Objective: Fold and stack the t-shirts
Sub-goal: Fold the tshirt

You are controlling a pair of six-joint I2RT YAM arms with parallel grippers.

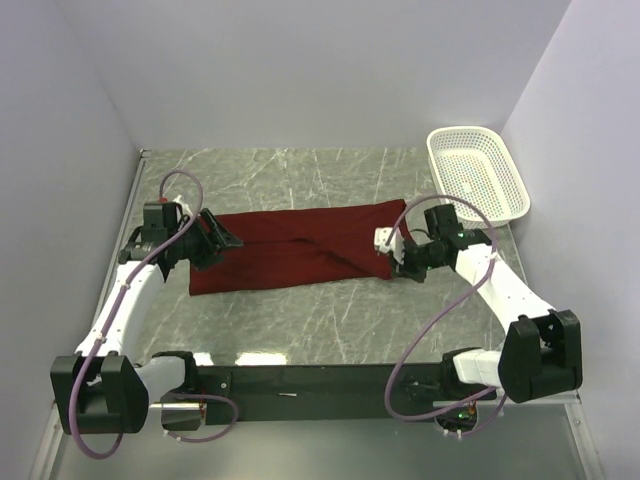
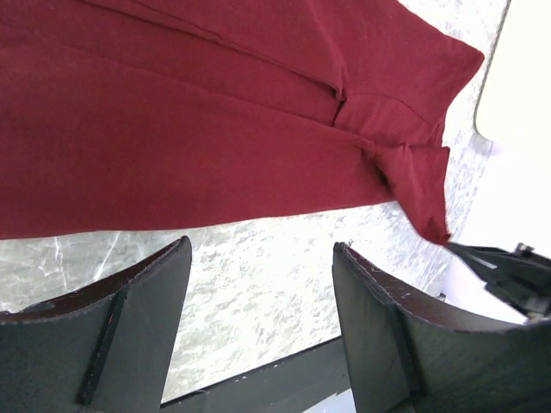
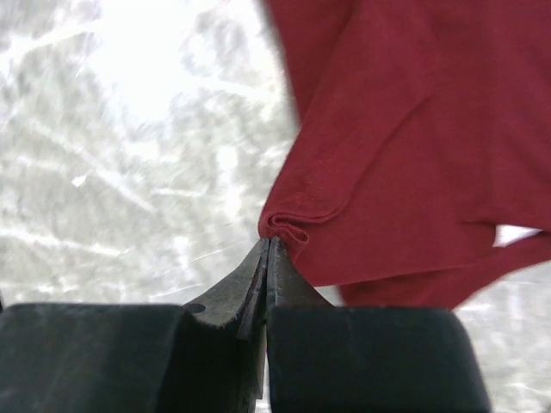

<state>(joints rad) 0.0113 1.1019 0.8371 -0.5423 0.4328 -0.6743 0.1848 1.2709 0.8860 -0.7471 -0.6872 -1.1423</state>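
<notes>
The dark red t-shirt (image 1: 300, 250) lies as a long band across the marble table (image 1: 300, 320). My left gripper (image 1: 222, 238) hovers at its left end, open. In the left wrist view its fingertips (image 2: 263, 245) stand over bare table with nothing between them, just short of the t-shirt's (image 2: 215, 129) edge. At the right end my right gripper (image 1: 392, 262) is shut. The right wrist view shows its tips (image 3: 269, 243) pinching a bunched fold of the t-shirt's (image 3: 413, 129) edge. A small white patch of table peeks out between the cloth's folds.
A white perforated basket (image 1: 478, 170) stands at the back right, close to the right wall. White walls close off the left, back and right. A black rail (image 1: 320, 380) runs along the near edge between the arm bases.
</notes>
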